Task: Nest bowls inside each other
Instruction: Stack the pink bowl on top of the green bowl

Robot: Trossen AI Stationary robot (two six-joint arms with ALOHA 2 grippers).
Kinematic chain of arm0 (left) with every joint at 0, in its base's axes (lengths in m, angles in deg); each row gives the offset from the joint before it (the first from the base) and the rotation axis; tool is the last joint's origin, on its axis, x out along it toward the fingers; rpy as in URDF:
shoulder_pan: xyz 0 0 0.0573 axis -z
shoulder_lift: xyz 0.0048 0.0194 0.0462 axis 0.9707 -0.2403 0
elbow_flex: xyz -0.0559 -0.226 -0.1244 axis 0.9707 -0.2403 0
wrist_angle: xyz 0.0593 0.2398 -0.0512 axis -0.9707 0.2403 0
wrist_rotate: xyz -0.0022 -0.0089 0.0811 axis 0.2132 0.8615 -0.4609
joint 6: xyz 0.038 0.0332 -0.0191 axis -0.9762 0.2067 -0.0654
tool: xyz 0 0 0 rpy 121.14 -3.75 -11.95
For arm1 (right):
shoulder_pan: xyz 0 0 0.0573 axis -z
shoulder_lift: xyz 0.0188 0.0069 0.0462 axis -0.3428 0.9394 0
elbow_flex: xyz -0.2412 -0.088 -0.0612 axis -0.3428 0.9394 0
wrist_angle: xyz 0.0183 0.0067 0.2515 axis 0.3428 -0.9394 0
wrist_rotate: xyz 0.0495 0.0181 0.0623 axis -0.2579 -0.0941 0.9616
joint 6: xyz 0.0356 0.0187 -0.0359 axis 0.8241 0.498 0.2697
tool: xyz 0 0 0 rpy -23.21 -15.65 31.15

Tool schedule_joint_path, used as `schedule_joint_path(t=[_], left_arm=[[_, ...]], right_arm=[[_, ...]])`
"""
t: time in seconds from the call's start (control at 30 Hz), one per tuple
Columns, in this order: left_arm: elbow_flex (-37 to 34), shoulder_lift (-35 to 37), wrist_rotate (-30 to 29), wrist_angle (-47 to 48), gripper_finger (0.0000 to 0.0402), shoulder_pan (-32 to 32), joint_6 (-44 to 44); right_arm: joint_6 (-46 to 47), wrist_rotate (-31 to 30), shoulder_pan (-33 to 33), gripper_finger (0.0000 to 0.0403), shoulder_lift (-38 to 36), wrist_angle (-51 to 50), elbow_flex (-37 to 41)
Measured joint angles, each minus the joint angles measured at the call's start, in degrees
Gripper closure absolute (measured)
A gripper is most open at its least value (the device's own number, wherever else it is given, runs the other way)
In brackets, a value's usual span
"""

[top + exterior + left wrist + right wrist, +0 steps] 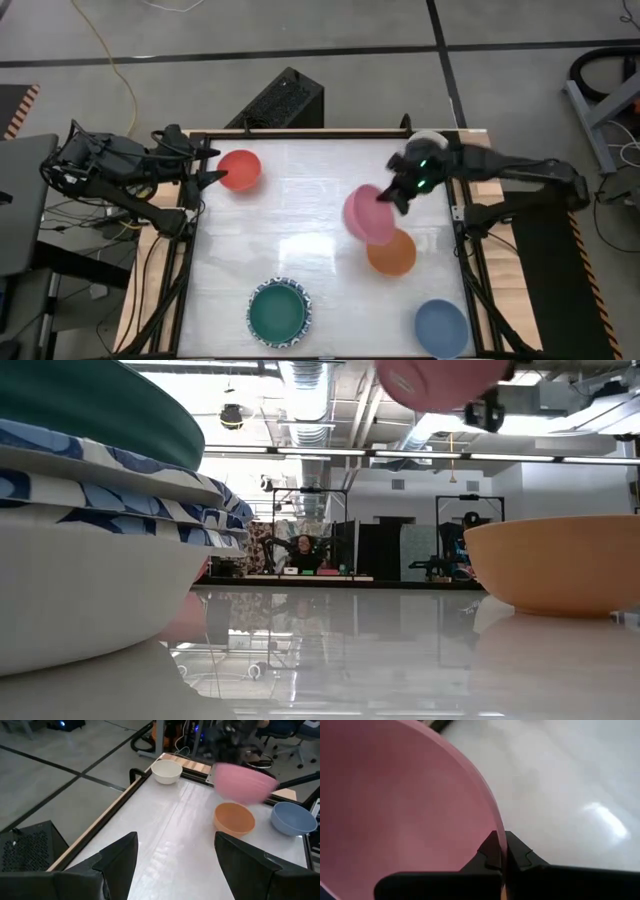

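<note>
My right gripper [502, 847] is shut on a pink bowl [366, 213], which hangs in the air over the table's right half. Just toward the near edge of it, an orange bowl [391, 253] sits on its base. A blue bowl [441, 327] sits near the front right corner. A green bowl [278, 311] rests inside stacked white bowls with blue-patterned rims [110, 490]. A red bowl [240, 170] sits at the far left, with my open left gripper [212, 165] beside and above it. A cream bowl [166, 771] stands at the far right. My right gripper pinches the pink bowl's rim [496, 827] between its two fingers, one finger inside the bowl and one outside. The fingers slant down from the table's right side. The bowl is lifted clear of the table and tilted.
The table's middle [300, 220] is bare white surface. A black box [280, 100] stands on the floor beyond the far edge. Black rails [120, 805] border the table. In the low view a person shows far back in the room [302, 548].
</note>
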Motion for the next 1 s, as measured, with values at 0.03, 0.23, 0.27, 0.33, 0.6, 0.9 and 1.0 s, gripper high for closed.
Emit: schedule_joint_path(t=[0.03,0.23,0.27,0.33,0.6,0.9,1.0], left_arm=[[0.0,0.0,0.0,0.0,0.0148,0.0,0.0],[0.0,0.0,0.0,0.0,0.0148,0.0,0.0],[0.0,0.0,0.0,0.0,0.0148,0.0,0.0],[0.0,0.0,0.0,0.0,0.0148,0.0,0.0],[0.0,0.0,-0.1,0.2,0.0148,0.0,-1.1],[0.0,0.0,-0.3,3.4,0.0148,0.0,-1.0],[0.0,0.0,-0.3,4.2,0.0148,0.0,-0.9]], right_arm=[[1.6,-0.4,-2.3,0.0396,1.1,2.8,0.4],[7.8,-2.3,-13.5,0.0396,11.6,16.9,0.6],[8.4,-2.5,-14.6,0.0396,13.6,19.2,0.6],[9.0,-2.8,-16.5,0.0396,18.1,22.3,-0.3],[5.5,0.4,-19.3,0.0395,34.9,23.6,-13.2],[-2.6,2.0,-19.7,0.0394,50.8,14.5,-35.6],[-4.9,2.0,-19.8,0.0394,55.5,10.0,-42.9]])
